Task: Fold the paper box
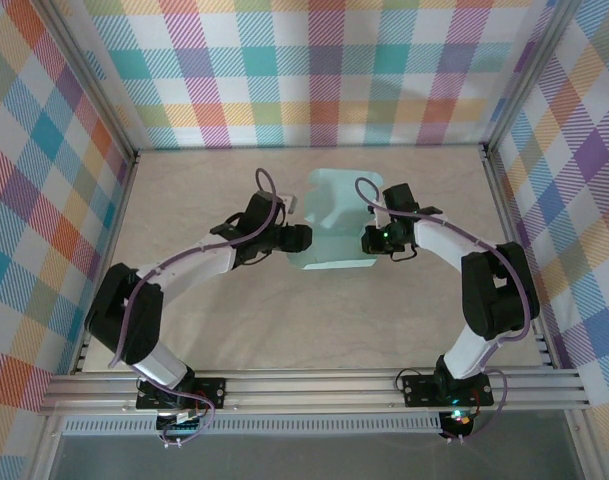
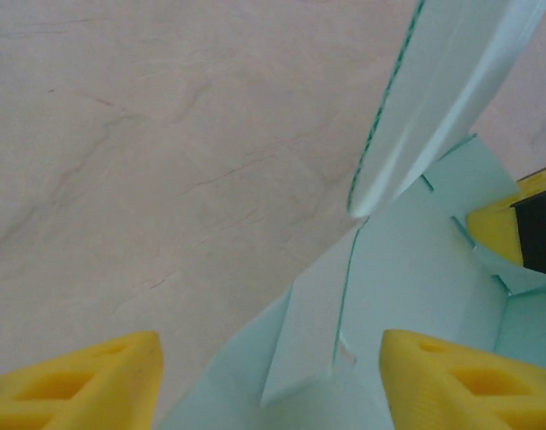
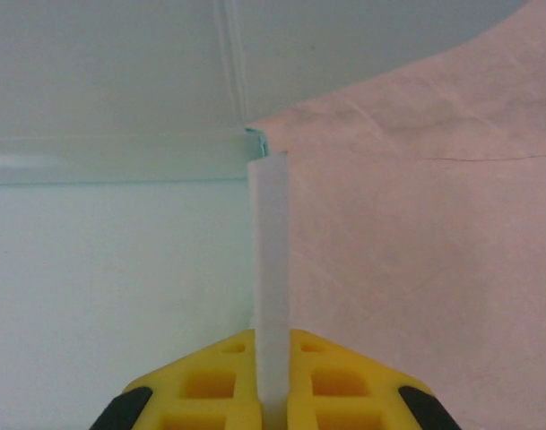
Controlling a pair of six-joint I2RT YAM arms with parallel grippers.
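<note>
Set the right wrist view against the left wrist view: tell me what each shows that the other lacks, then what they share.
Right wrist view: the right gripper, its yellow fingers shut on a thin flap, seen edge-on, of the pale mint-teal thin-card paper box, with a straight crease across the card above.
Left wrist view: the left gripper, yellow fingertips wide apart, a tall raised flap tilting overhead, and small cut tabs.
Both: the paper box lying on the beige marbled table.
</note>
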